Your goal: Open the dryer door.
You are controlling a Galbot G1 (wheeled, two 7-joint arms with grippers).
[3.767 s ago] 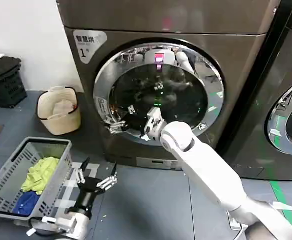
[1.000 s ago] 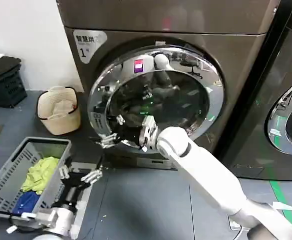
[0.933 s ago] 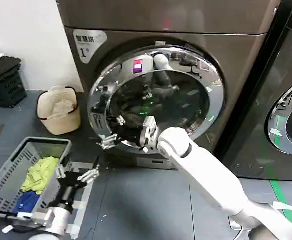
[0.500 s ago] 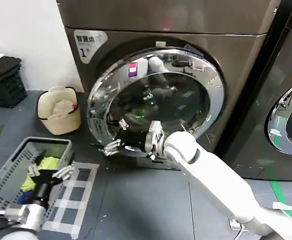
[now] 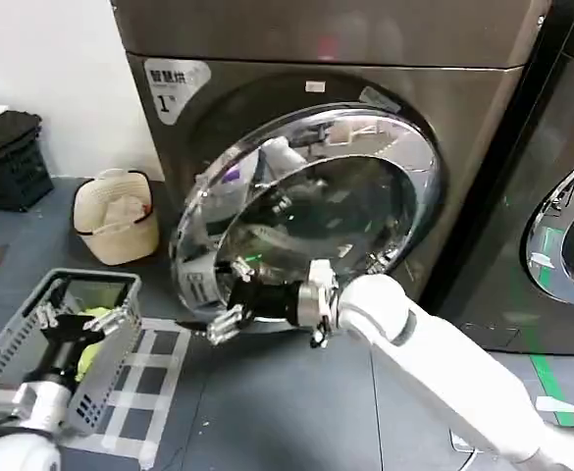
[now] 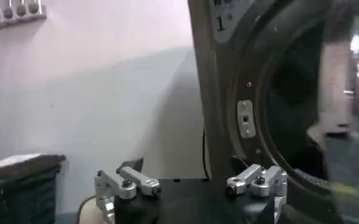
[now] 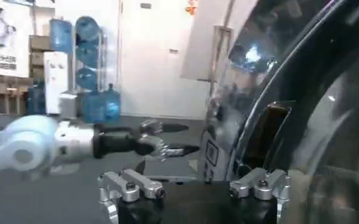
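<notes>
While swung partly clear of the bronze-grey machine marked "1" [image 5: 296, 39], the round chrome-rimmed, dark-glass dryer door [image 5: 306, 211] is worked at its lower free edge.

The spread right hand [image 5: 230, 312] is hooked there, gripping nothing; a wider outward pull is judged next. The left hand [image 5: 76, 316], released, is held over a grey plastic basket [image 5: 12, 343] on the dark floor [image 5: 287, 402].

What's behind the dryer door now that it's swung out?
Behind the door, a dark recess ring and a latch plate show on the dryer front. The drum's inside stays partly hidden by the door.
</notes>
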